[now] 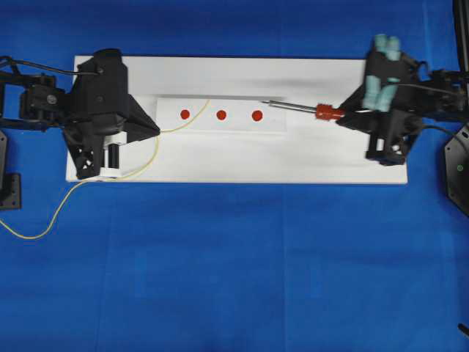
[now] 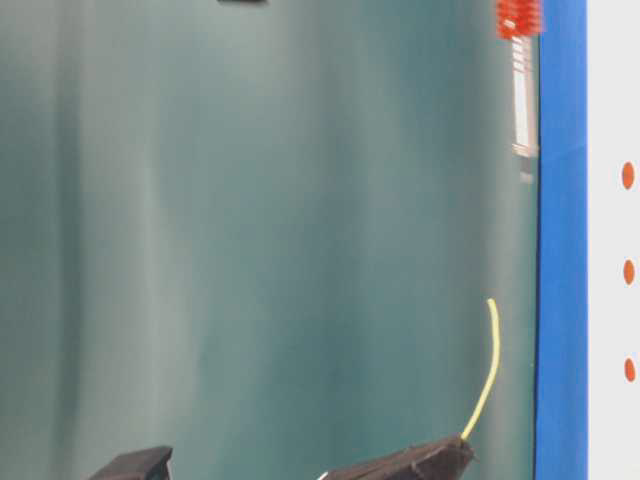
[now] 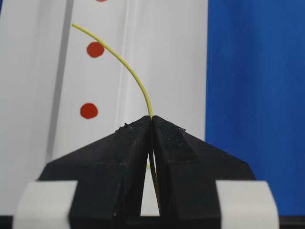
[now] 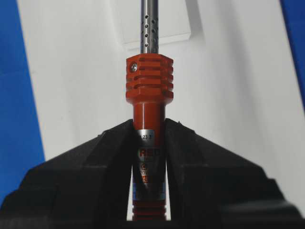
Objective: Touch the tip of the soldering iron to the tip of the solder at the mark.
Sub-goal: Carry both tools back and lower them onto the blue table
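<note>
My left gripper (image 1: 156, 129) is shut on the solder (image 1: 192, 115), a thin yellow wire whose free end curves up and right to a tip above the gap between the left and middle red marks. In the left wrist view the solder (image 3: 125, 64) rises from between the closed jaws (image 3: 152, 118) and bends left over the marks (image 3: 89, 110). My right gripper (image 1: 343, 115) is shut on the soldering iron (image 1: 327, 112), its orange-red body clamped and silver shaft (image 1: 293, 107) pointing left. The iron's tip lies near the right mark (image 1: 257, 115), apart from the solder tip. In the right wrist view the iron (image 4: 148, 90) stands between the jaws (image 4: 149, 125).
A white board (image 1: 330, 158) lies on the blue cloth (image 1: 242, 279), with a raised white strip (image 1: 275, 125) carrying three red marks. The solder trails off the board's left front corner in a loop (image 1: 44, 227) on the cloth. A black mount (image 1: 458, 165) sits at the right edge.
</note>
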